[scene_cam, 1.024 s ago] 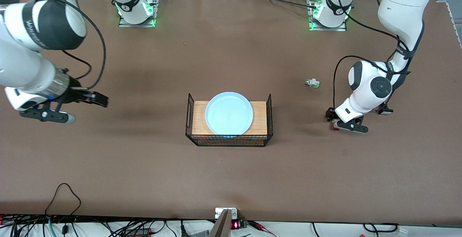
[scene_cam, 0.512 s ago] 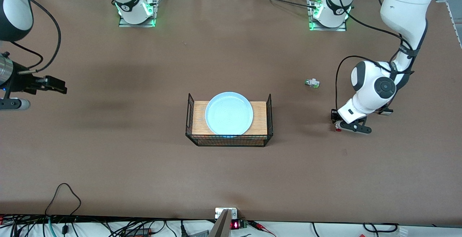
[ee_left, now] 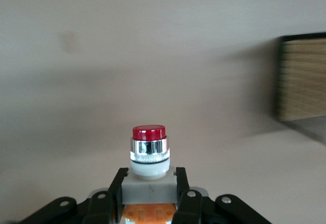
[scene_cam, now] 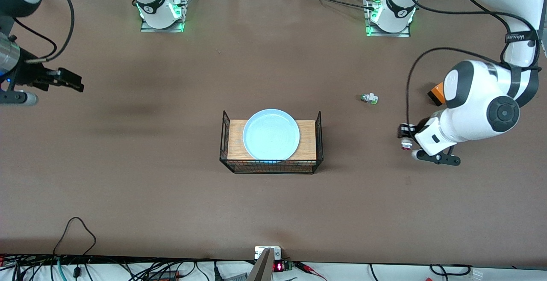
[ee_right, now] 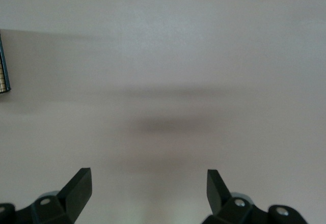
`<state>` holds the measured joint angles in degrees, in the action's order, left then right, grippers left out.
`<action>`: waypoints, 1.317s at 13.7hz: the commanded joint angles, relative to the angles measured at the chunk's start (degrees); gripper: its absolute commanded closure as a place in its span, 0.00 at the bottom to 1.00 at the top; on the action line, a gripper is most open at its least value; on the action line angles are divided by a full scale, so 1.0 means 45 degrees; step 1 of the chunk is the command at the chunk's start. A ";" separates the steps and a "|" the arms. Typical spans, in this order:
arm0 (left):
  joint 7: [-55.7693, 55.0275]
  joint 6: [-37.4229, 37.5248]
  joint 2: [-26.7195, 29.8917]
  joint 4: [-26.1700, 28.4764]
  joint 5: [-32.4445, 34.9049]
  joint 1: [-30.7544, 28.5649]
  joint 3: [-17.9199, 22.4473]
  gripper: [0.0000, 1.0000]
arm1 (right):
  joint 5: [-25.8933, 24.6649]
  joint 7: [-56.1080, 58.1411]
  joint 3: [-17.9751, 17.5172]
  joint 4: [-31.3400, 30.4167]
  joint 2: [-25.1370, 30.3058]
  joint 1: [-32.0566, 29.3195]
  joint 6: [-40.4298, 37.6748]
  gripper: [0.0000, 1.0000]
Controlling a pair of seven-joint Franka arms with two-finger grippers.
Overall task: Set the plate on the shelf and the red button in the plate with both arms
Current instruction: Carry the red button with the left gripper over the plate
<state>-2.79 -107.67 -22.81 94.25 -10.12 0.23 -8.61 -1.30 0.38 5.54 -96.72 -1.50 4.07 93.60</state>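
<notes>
Left arm (scene_cam: 519, 37): dark band near elbow carries white maker's lettering, too small and tilted to read with certainty. Small display module (scene_cam: 278, 266) at table edge nearest front camera: red lit characters, illegible. Arm bases: round dark emblems, unreadable. No other text, label or number legible.

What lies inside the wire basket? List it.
In the wire basket a wooden board lies flat, and the plate rests on it. The board's middle beneath the plate is covered, so nothing there can be checked.
</notes>
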 commanded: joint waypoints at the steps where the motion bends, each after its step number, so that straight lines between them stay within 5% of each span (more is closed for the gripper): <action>1: -0.2903 0.0372 -0.0340 -0.0883 -0.1964 0.0123 -0.0974 0.80 | 0.0015 -0.0182 -0.0078 -0.0208 0.0334 -0.0006 -0.0019 0.00; 6: -0.8142 -0.2375 -0.0457 -0.1744 -0.3768 0.2403 -0.1290 0.79 | -0.0083 -0.0299 -0.0136 -0.0070 0.0060 0.0072 -0.0057 0.00; 9: -0.8969 -0.4211 -0.1801 -0.3245 -0.3690 0.3694 -0.1154 0.76 | -0.0083 -0.0358 -0.0156 -0.0012 0.0041 0.0111 0.0020 0.00; 11: -0.9127 -0.5522 -0.2273 -0.3269 -0.2933 0.4184 -0.1114 0.76 | -0.0122 -0.0378 -0.0156 -0.0012 0.0040 0.0111 0.0157 0.00; 18: -1.0279 -0.5624 -0.3211 -0.3307 0.1541 0.5669 -0.1055 0.76 | -0.0103 -0.0241 -0.0176 -0.0012 0.0040 0.0208 0.0099 0.00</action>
<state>-48.12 -133.25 -35.84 81.73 -6.63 24.25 -14.33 -1.30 -0.22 5.00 -96.87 -1.48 4.46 94.04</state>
